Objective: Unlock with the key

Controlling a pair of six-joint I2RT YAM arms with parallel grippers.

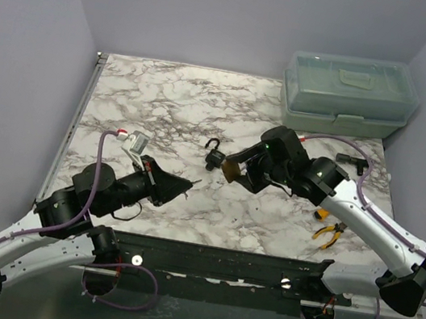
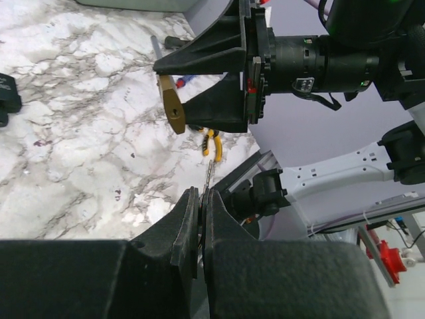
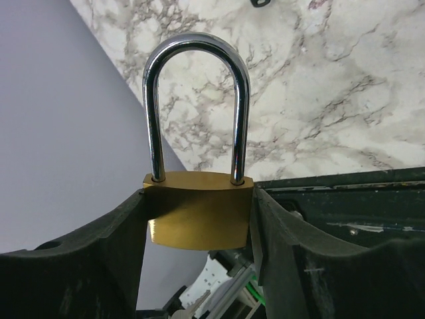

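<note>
My right gripper (image 1: 235,171) is shut on a brass padlock (image 1: 230,169) with a steel shackle and holds it above the table's middle. In the right wrist view the padlock body (image 3: 198,216) is clamped between both fingers, with the closed shackle pointing away. My left gripper (image 1: 186,187) is shut on a small silver key; its blade (image 2: 210,174) sticks out past the fingertips in the left wrist view. It points toward the padlock's bottom (image 2: 174,109), with a gap between them. A silvery tip (image 3: 191,306) shows below the padlock in the right wrist view.
A small black padlock (image 1: 213,157) lies on the marble table (image 1: 165,102) just left of the right gripper. A pale green toolbox (image 1: 348,88) stands at the back right. Yellow-handled pliers (image 1: 327,233) and a black tool (image 1: 352,160) lie at the right.
</note>
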